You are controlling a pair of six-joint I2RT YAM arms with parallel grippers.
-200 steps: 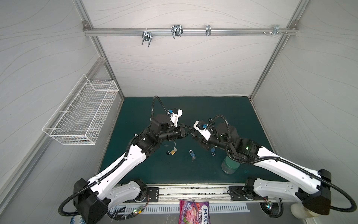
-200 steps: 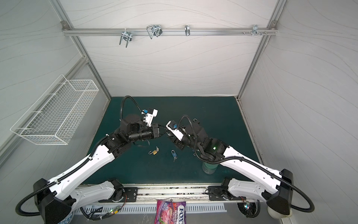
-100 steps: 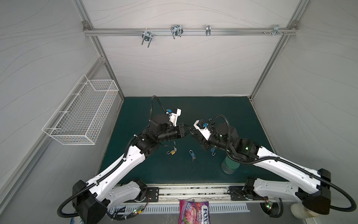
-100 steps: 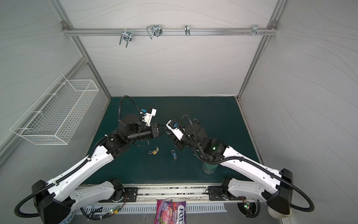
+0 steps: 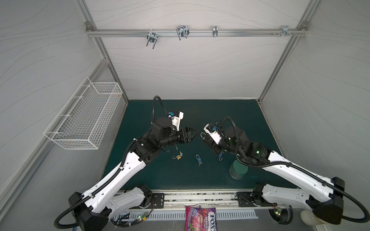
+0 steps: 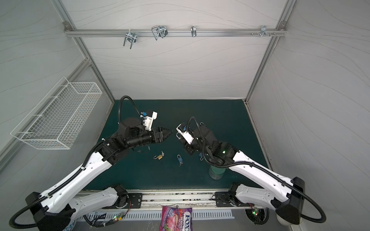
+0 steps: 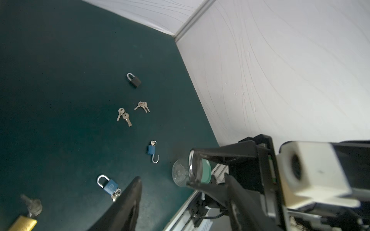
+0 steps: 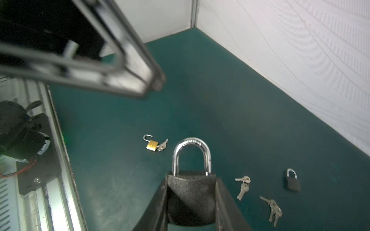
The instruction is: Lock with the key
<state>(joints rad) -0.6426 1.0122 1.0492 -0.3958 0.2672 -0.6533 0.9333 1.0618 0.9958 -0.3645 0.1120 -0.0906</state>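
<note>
Green tabletop [image 5: 230,112], white walls [image 5: 190,70]. Right hand [image 8: 191,177] clamped on body of black padlock [image 8: 191,196], held in air back-left of jar [image 5: 238,170]; shackle [image 8: 191,144] looks seated both sides, no key visible in it. Left hand [image 5: 194,133] spread, empty, facing shackle, apart. Step: likely shackle pressed home; next calls for setting locked padlock down at back of table. Versus earlier frame: left hand was pinched shut, now parted

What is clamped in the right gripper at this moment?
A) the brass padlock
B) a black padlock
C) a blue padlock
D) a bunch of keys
B: in the right wrist view the right gripper has a finger on each side of a black padlock, while the brass padlock lies loose on the green mat.
</note>
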